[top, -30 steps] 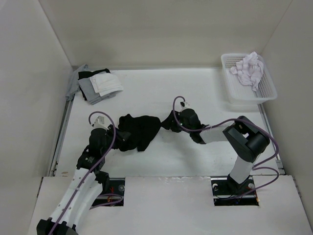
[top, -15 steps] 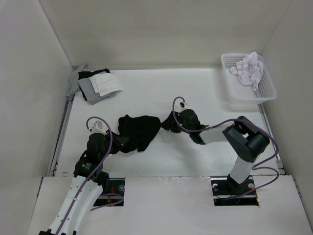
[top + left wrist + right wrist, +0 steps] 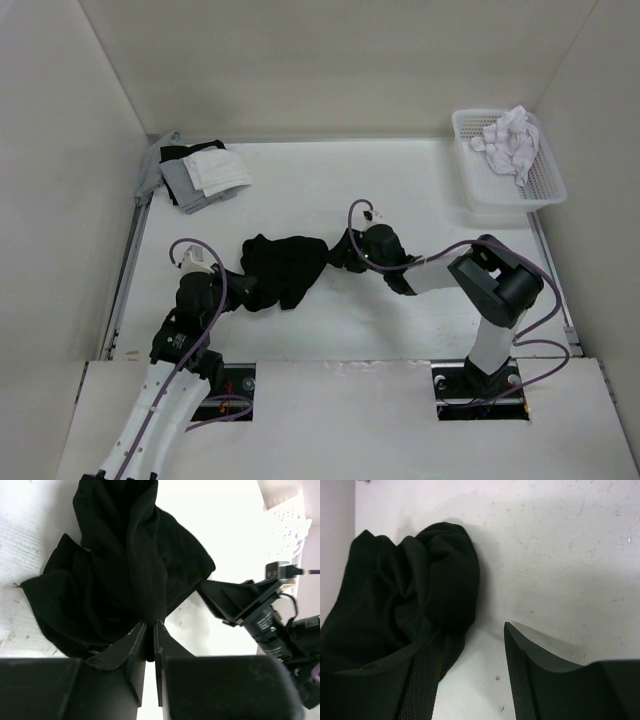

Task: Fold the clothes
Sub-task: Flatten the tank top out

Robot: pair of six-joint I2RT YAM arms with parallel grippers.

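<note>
The clothes (image 3: 285, 265), one plain black garment, lie bunched in a crumpled strip across the middle of the table. My left gripper (image 3: 237, 290) is at their near-left edge. In the left wrist view its jaws (image 3: 150, 630) are shut on a pinch of the black fabric (image 3: 125, 570). My right gripper (image 3: 345, 255) sits at the garment's right end and also shows in the left wrist view (image 3: 235, 600). It stands open (image 3: 472, 630): its left finger lies against the black cloth (image 3: 405, 600), its right finger over bare table.
A white basket (image 3: 500, 205) holding a white cloth (image 3: 512, 140) stands at the back right. A pile of grey, white and black garments (image 3: 200, 175) lies at the back left. Walls enclose the table on three sides.
My left gripper has barely moved but has closed on the garment's edge. The right gripper has shifted slightly left and stays open.
</note>
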